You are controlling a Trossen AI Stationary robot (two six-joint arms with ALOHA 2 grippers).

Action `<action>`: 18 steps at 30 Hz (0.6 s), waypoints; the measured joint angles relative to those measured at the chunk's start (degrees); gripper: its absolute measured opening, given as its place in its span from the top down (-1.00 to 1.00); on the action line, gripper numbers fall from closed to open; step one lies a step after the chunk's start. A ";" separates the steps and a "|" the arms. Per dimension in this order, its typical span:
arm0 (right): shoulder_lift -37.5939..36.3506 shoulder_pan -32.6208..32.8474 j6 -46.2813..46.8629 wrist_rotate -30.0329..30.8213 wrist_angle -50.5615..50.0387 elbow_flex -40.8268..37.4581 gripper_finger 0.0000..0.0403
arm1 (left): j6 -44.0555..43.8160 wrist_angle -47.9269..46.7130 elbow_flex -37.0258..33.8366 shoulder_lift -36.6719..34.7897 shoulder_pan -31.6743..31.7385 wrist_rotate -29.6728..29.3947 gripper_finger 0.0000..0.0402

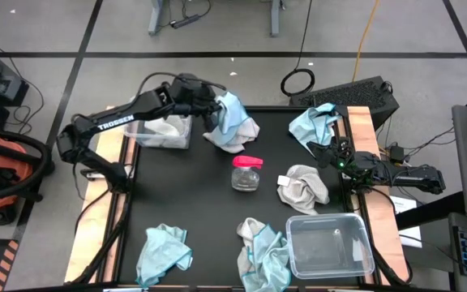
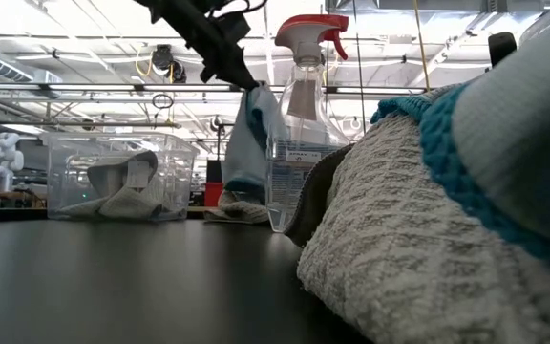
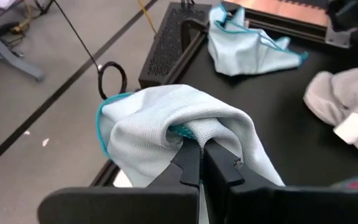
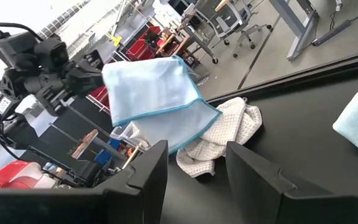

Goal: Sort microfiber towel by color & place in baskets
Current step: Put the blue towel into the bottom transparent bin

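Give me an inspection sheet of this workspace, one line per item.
Surface: black table.
Job's things: lifted light blue towel; grey towel under it; far bin holds grey towel; near bin holds nothing; five more towels loose.
Clutter: spray bottle.
Grippers: left gripper shut on lifted towel; right gripper fingers apart, holding nothing.
Cables: yellow floor cable.
Surroundings: keyboard.
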 joint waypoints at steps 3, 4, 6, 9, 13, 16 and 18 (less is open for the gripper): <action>0.00 0.00 0.01 0.00 0.00 -0.01 0.24 | 0.00 -1.11 0.00 -1.16 -0.79 0.68 1.00; -0.01 0.01 0.01 0.00 0.02 -0.01 0.24 | -0.01 -1.34 0.00 -1.56 -1.06 0.73 1.00; -0.01 -0.01 0.00 0.00 0.00 -0.01 0.24 | -0.05 -2.05 0.00 -2.20 -1.46 0.74 1.00; -0.01 -0.01 0.01 0.00 0.00 -0.01 0.24 | -2.21 -2.16 0.00 -3.10 -2.07 0.73 1.00; -0.01 0.01 -0.01 0.00 0.02 -0.01 0.24 | -5.16 -0.73 0.00 -4.02 -2.67 0.82 1.00; 0.01 0.01 0.02 0.00 0.02 0.01 0.24 | -7.09 -0.01 -0.02 -4.73 -3.06 1.56 1.00; 0.01 0.01 0.60 -0.02 0.36 0.01 0.24 | -7.19 1.45 0.00 -5.12 -3.66 2.31 1.00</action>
